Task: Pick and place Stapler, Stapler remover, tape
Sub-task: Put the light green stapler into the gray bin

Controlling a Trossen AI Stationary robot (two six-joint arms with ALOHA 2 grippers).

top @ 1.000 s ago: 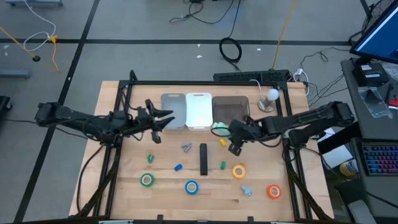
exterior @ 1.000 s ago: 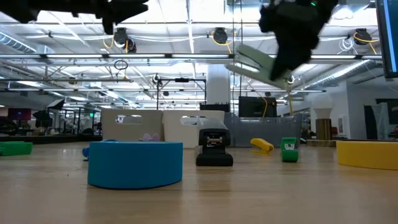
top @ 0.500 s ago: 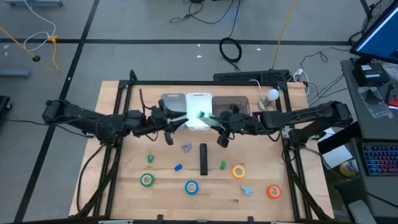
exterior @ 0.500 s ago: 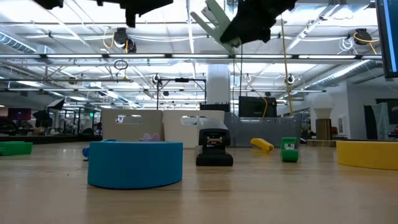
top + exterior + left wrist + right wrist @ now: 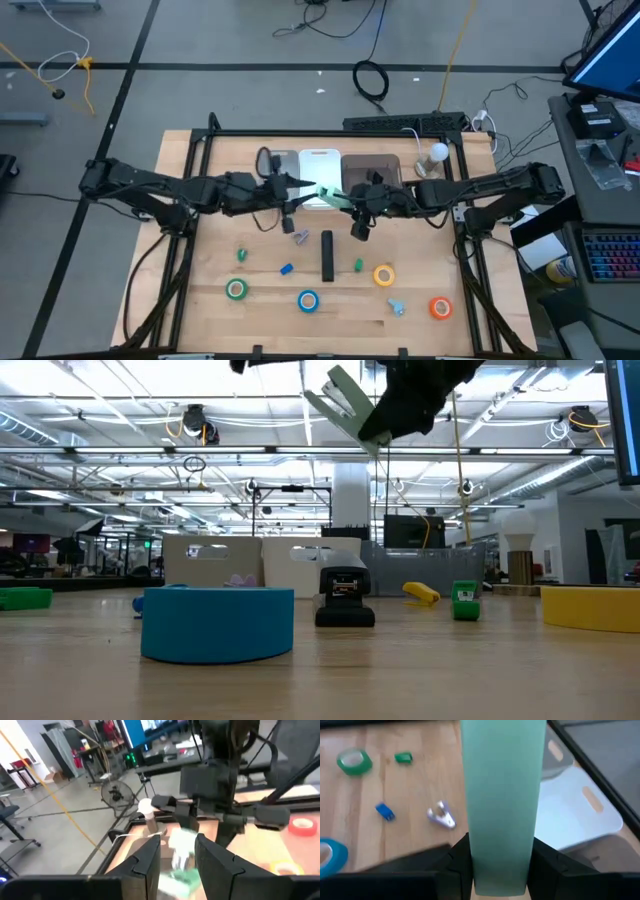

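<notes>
on the left of the wooden table (image 5: 200,300) we see the left arm reaching in toward the middle, its left gripper (image 5: 297,183) raised over the bins with its fingers (image 5: 150,857) parted and nothing pinched between them, pointing at a pale green stapler (image 5: 332,196). below it on the table lie the green tape roll (image 5: 236,290), a small purple stapler remover (image 5: 300,237) and, farther along, the blue tape roll (image 5: 307,300) and a black stapler (image 5: 327,255). at the middle the pale green stapler hangs in the air above the white bin (image 5: 320,170), clamped by the right gripper (image 5: 352,200), whose fingers (image 5: 547,860) press on both its sides. to the right we see the yellow tape roll (image 5: 384,275), another small blue remover (image 5: 397,306) and the orange tape roll (image 5: 440,307) resting on the table.
</notes>
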